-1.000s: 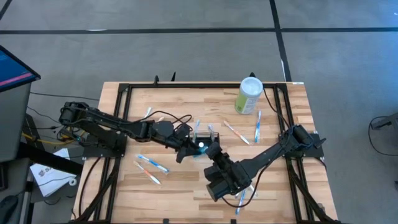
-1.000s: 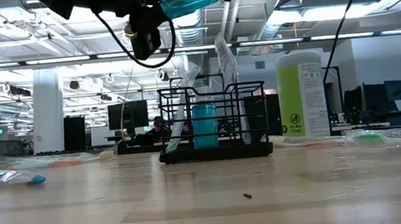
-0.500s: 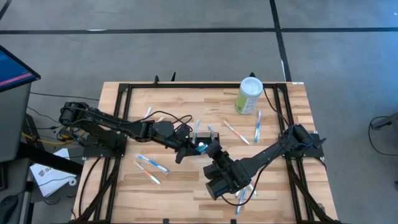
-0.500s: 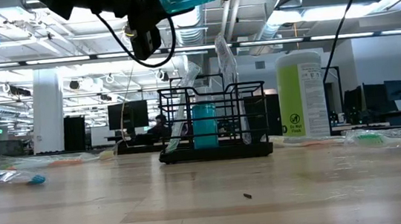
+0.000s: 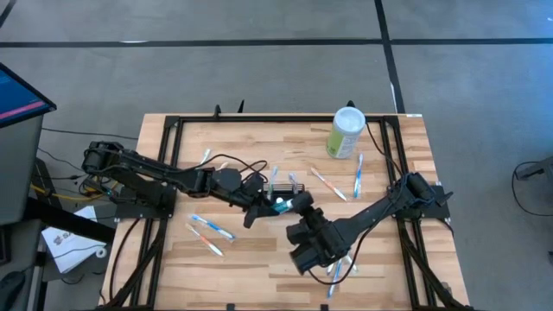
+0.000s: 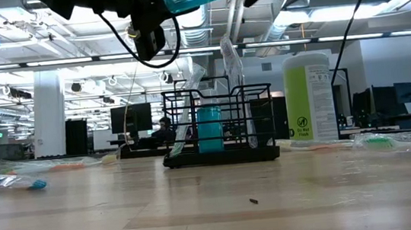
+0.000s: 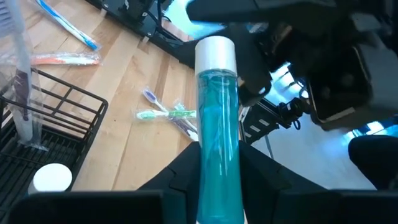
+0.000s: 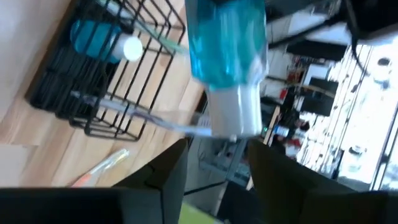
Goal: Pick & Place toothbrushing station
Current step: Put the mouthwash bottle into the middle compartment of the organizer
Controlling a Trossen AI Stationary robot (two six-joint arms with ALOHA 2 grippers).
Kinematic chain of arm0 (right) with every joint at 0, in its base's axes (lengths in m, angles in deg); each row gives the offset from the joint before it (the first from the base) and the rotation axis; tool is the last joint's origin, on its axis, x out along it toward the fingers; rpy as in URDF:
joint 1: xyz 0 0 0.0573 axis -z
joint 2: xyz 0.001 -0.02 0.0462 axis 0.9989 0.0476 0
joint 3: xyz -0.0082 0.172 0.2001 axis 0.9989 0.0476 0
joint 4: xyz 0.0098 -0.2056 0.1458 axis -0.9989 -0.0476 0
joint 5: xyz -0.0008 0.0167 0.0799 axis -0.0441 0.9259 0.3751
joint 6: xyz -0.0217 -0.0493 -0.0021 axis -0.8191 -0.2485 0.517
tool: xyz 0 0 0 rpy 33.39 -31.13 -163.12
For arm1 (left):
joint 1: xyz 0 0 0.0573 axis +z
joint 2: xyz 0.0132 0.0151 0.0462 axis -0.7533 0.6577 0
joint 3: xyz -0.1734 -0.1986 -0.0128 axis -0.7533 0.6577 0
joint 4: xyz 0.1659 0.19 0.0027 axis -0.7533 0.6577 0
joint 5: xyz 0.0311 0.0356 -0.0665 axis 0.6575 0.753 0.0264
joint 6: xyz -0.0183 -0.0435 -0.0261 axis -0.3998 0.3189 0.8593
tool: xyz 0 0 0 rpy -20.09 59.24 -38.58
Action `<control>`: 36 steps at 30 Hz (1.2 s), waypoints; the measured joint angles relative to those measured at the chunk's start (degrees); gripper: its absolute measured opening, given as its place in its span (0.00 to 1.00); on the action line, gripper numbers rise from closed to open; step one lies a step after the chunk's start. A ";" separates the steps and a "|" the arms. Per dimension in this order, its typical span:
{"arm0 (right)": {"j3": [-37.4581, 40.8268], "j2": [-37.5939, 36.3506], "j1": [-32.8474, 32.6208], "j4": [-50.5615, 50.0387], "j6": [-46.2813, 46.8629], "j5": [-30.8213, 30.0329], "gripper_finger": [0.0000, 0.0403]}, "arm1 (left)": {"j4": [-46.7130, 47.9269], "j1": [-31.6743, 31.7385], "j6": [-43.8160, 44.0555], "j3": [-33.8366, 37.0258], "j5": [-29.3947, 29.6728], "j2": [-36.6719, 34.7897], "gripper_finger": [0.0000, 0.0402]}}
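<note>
Loose toothbrushes (image 5: 210, 226) lie on the left part of the bench (image 5: 251, 259), well clear of the arms. The left gripper (image 5: 270, 206) hovers just beside the toothbrushing station (image 5: 285, 186), clamped on the body of a teal bottle (image 7: 218, 137) with a white cap (image 7: 216, 51); its wrist view shows both fingers pressed to the bottle's sides. In the low view the bottle hangs nearly level, high above the caddy, cap end toward the right arm.

The station stands near mid-bench, already holding a blue bottle (image 6: 209, 128) and wrapped brushes. One risk is tipping: the caddy is light and wire-walled, and a bottle brought down at a slant could catch the rim and drag or topple it.

The right gripper (image 5: 300, 206) sits at the cap end with its fingers spread apart; its wrist view shows the cap between them, touching neither, so the left gripper alone carries the load. The grip looks off-centre on a smooth round body, so the bottle may slip or swing as it turns upright. The two grippers are also very close together, and a careless withdrawal by the right arm could knock the cap.

Further right, the pale-green canister (image 5: 346, 132) stands apart, out of the way.
</note>
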 joint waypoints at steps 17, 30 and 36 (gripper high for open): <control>4.14 -11.34 -1.17 -6.34 32.95 3.23 0.36 | -0.41 -0.62 -0.66 0.00 1.71 0.00 0.20; 33.11 -30.83 -9.30 25.31 52.78 -1.95 0.34 | -1.80 -1.63 -5.19 -0.02 7.06 0.00 0.20; 45.34 -37.85 -9.04 53.46 40.73 -3.23 0.34 | -5.63 -3.24 -9.58 -0.02 9.40 0.00 0.20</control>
